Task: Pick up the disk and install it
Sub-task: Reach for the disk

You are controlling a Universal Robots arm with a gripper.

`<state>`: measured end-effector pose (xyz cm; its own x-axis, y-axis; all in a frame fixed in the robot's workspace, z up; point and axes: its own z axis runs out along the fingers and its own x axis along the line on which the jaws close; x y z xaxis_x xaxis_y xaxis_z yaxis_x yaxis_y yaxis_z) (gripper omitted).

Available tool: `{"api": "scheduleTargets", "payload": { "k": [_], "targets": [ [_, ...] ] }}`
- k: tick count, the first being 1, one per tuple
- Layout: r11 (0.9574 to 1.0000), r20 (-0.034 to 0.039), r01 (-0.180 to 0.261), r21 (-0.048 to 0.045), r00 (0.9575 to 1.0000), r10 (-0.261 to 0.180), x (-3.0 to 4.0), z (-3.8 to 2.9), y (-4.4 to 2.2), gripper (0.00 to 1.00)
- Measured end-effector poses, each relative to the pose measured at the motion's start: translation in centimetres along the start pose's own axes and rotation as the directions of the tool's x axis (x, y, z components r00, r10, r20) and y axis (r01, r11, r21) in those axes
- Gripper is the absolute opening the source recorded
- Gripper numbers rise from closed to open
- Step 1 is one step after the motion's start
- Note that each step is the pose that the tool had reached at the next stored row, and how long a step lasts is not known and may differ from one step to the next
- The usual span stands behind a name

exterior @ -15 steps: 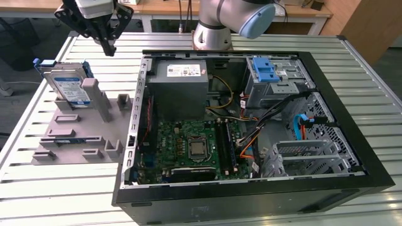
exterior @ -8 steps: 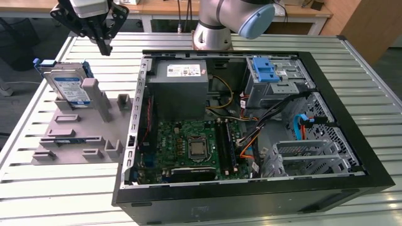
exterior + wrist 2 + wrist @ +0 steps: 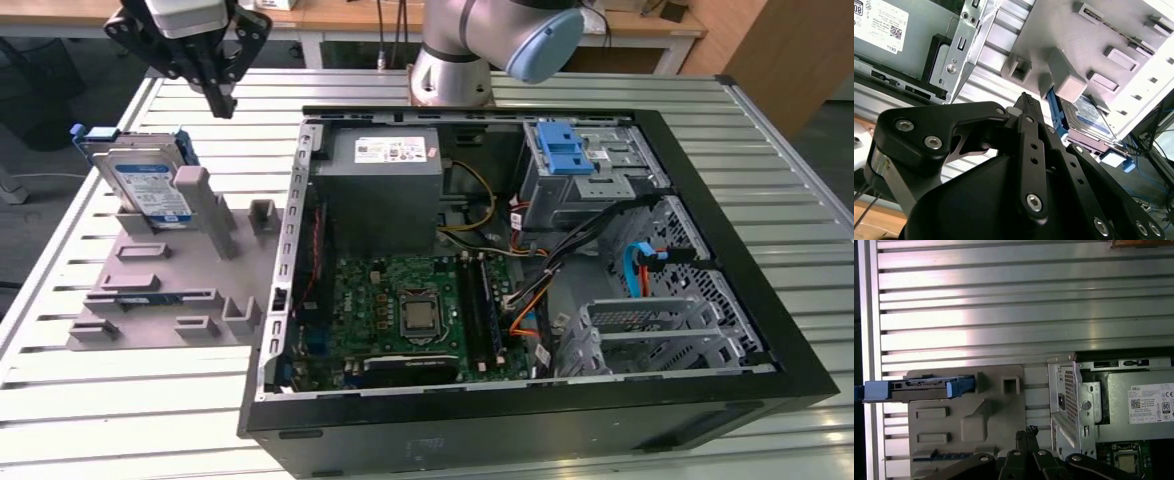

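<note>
The disk [image 3: 142,180] is a silver drive with a white-and-blue label and a blue frame. It stands on edge, leaning in a grey holder [image 3: 160,290] at the exterior view's left. In the first wrist view the disk [image 3: 919,387] appears edge-on, and in the second wrist view the disk [image 3: 1089,116] sits behind the holder's blocks. My gripper [image 3: 216,98] hangs above the table just behind the disk, its black fingers pressed together with nothing between them. The shut fingertips [image 3: 1027,100] [image 3: 1030,432] appear in both wrist views.
An open computer case [image 3: 287,250] lies flat beside the holder, with a grey power-supply box [image 3: 383,185], motherboard [image 3: 407,315], blue latch piece [image 3: 563,150] and a metal drive cage [image 3: 654,330]. The arm's base [image 3: 461,60] stands behind the case on the slatted table [image 3: 107,400].
</note>
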<state>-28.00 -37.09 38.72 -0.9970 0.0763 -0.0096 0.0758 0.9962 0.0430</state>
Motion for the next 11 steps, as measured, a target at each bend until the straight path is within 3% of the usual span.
{"api": "scheduleTargets", "payload": {
  "k": [11],
  "targets": [
    [1.0000, -0.0002, 0.000, 0.0000, 1.0000, 0.000, 0.74, 0.09, 0.10, 0.11]
  ]
}}
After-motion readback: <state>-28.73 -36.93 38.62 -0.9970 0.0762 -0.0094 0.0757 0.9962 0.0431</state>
